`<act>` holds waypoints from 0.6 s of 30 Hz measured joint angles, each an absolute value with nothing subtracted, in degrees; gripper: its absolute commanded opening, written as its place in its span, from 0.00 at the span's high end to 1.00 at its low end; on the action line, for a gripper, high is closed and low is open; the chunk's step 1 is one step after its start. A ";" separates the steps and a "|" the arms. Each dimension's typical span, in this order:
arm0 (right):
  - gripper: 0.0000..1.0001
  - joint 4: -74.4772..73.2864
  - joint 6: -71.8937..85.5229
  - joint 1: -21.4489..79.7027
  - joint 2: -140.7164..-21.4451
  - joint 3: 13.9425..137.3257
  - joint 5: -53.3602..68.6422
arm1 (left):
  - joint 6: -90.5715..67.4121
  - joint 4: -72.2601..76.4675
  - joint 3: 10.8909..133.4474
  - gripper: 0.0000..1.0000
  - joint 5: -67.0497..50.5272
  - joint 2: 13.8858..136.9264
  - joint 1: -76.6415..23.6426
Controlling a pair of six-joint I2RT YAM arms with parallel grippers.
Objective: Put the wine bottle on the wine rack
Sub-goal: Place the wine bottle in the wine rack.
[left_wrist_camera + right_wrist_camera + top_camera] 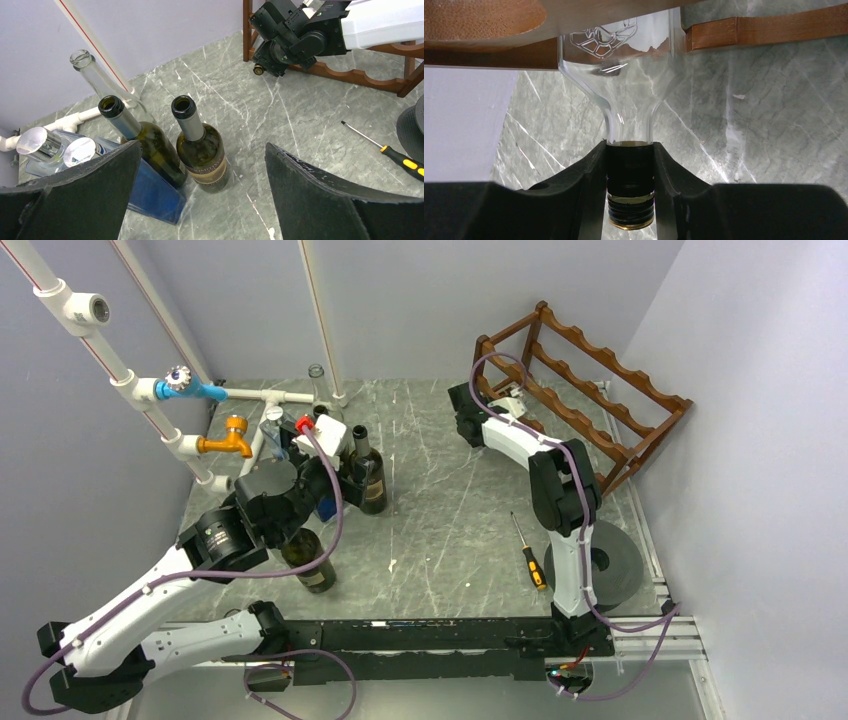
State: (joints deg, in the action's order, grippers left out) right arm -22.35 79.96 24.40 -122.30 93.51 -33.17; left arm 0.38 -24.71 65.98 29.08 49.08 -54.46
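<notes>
Right fingers point(584, 190) clamped on wine bottle point(624, 85) neck at wine rack point(764, 30); seat body in scallop before releasing. Left fingers point(320, 190) apart.

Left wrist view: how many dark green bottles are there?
2. The labelled bottle stands mid-frame. The second bottle is just left of it, beside a blue bottle. Others may be hidden.

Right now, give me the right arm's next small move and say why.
Probably ease the clear glass bottle a little deeper into the wine rack before letting go. The right fingers are shut on its dark capped neck, and the bottle's body overlaps the rails. Whether the body sits in a scallop cannot be seen.
</notes>
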 measured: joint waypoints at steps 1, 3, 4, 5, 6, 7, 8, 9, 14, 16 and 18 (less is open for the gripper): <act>1.00 -22.11 79.94 24.40 -122.50 93.51 -33.39 | 0.38 -24.71 65.98 0.01 29.08 49.08 -54.46; 1.00 -21.80 79.88 24.45 -122.83 93.65 -33.98 | 0.38 -24.71 65.98 0.01 29.10 49.08 -54.46; 1.00 -21.91 79.85 24.47 -123.04 93.93 -34.09 | 0.38 -24.71 65.98 0.01 29.08 49.08 -54.46; 1.00 -21.98 79.88 24.47 -123.33 94.24 -34.13 | 0.38 -24.71 65.98 0.01 29.08 49.10 -54.46; 1.00 -22.00 79.90 24.47 -123.52 94.43 -34.22 | 0.38 -24.71 65.98 0.01 29.08 49.10 -54.46; 1.00 -21.93 79.90 24.51 -123.68 94.45 -34.28 | 0.38 -24.71 65.98 0.01 29.04 49.10 -54.46; 1.00 -21.87 79.77 24.56 -123.81 94.45 -34.41 | 0.38 -24.71 65.98 0.01 28.91 49.10 -54.46; 1.00 -21.78 79.66 24.62 -123.96 94.48 -34.59 | 0.38 -24.71 65.98 0.01 28.77 49.10 -54.46; 1.00 -22.55 79.26 24.84 -125.45 96.09 -35.55 | 0.38 -24.71 65.98 0.01 28.67 49.10 -54.46; 1.00 -22.57 79.15 24.84 -125.73 96.20 -35.55 | 0.38 -24.71 65.98 0.01 28.49 49.10 -54.46; 1.00 -22.44 78.91 24.84 -125.78 96.20 -35.70 | 0.38 -24.73 65.98 0.01 28.32 49.10 -54.46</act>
